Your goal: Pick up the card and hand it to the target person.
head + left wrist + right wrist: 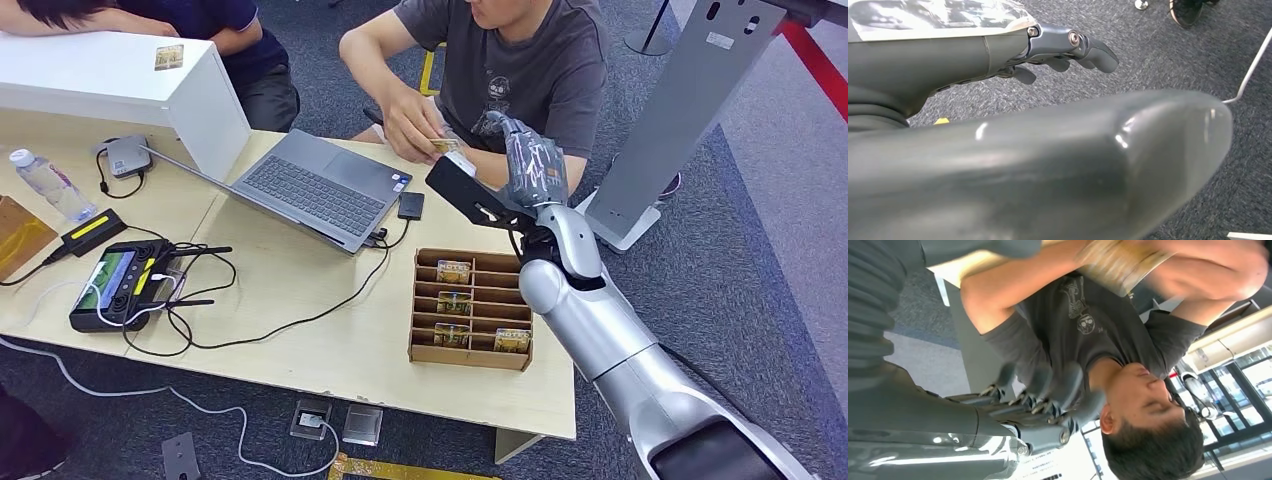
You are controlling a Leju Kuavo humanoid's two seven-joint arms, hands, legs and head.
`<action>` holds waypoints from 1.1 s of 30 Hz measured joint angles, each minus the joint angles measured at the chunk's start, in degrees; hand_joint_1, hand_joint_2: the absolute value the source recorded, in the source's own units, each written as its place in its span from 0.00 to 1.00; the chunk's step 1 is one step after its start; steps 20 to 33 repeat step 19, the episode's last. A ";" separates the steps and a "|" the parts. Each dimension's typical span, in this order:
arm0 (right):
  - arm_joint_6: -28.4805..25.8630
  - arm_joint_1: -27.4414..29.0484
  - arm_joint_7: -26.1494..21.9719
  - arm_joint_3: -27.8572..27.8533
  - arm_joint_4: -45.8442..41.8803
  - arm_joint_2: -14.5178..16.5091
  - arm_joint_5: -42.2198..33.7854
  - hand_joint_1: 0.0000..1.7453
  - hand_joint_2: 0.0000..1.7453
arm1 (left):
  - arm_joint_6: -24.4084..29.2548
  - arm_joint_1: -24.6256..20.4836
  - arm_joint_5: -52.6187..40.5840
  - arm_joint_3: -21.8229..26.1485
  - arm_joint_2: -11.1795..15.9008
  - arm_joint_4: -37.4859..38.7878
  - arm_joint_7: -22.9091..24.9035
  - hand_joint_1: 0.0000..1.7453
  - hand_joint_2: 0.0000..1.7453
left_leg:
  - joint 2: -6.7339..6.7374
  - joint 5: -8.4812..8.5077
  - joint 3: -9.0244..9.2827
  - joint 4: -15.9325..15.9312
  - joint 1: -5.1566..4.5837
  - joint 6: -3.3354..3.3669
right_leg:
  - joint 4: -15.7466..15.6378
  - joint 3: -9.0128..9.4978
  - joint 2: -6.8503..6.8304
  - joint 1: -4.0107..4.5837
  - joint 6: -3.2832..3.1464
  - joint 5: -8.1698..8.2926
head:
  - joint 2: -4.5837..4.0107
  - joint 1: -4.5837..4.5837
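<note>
A person in a grey shirt (530, 70) sits across the table and holds the yellowish card (446, 145) in their own hand (412, 125). My right hand (535, 160) is raised just beside it, fingers apart and holding nothing. The right wrist view shows my dark fingers (1048, 400) spread in front of the person's chest, and the card (1120, 262) blurred in the person's hand. My left hand (1068, 50) hangs over the grey carpet with nothing in it. A cardboard slotted box (425, 335) on the table holds several more cards.
An open laptop (310, 190), a black phone (411, 206), a handheld controller (120, 280) with cables, a water bottle (50, 185) and a white box (120, 80) share the table. A second person (230, 30) sits at the back left. A grey stand (680, 110) rises on the right.
</note>
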 joint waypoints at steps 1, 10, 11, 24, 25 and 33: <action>-0.54 0.02 -0.22 0.07 0.27 0.21 0.07 0.00 1.00 | 0.00 0.00 -0.14 0.08 0.00 0.00 0.00 0.00 0.00 | 0.00 0.00 0.01 0.00 0.00 0.00 | 0.00 0.00 0.00 0.00 0.00 0.00 | 0.00 0.00; -9.69 3.45 -4.48 -0.16 -0.51 0.75 -4.91 0.00 1.00 | 0.01 -0.06 -1.67 1.39 0.00 0.08 -0.02 0.00 0.00 | 0.01 0.00 0.03 0.01 0.00 0.00 | -0.01 0.00 0.00 0.00 0.00 0.00 | 0.00 0.02; -10.59 4.49 -5.59 -0.35 -1.07 0.75 -6.71 0.00 1.00 | 0.01 -0.07 -2.03 1.71 0.00 0.10 -0.01 0.00 0.00 | 0.01 0.00 0.03 0.00 0.00 0.00 | -0.01 0.00 0.00 0.00 0.00 0.00 | 0.00 0.01; -16.86 16.58 -15.11 -1.45 -8.04 0.04 -26.22 0.00 1.00 | 0.00 0.05 -5.14 4.08 -0.02 0.28 1.48 0.00 0.00 | 0.01 -0.01 0.03 0.00 0.00 0.00 | -0.04 -0.03 0.01 0.00 0.00 -0.01 | 0.00 0.00; -16.86 16.58 -15.11 -1.45 -8.04 0.04 -26.22 0.00 1.00 | 0.00 0.05 -5.14 4.08 -0.02 0.28 1.48 0.00 0.00 | 0.01 -0.01 0.03 0.00 0.00 0.00 | -0.04 -0.03 0.01 0.00 0.00 -0.01 | 0.00 0.00; -16.86 16.58 -15.11 -1.45 -8.04 0.04 -26.22 0.00 1.00 | 0.00 0.05 -5.14 4.08 -0.02 0.28 1.48 0.00 0.00 | 0.01 -0.01 0.03 0.00 0.00 0.00 | -0.04 -0.03 0.01 0.00 0.00 -0.01 | 0.00 0.00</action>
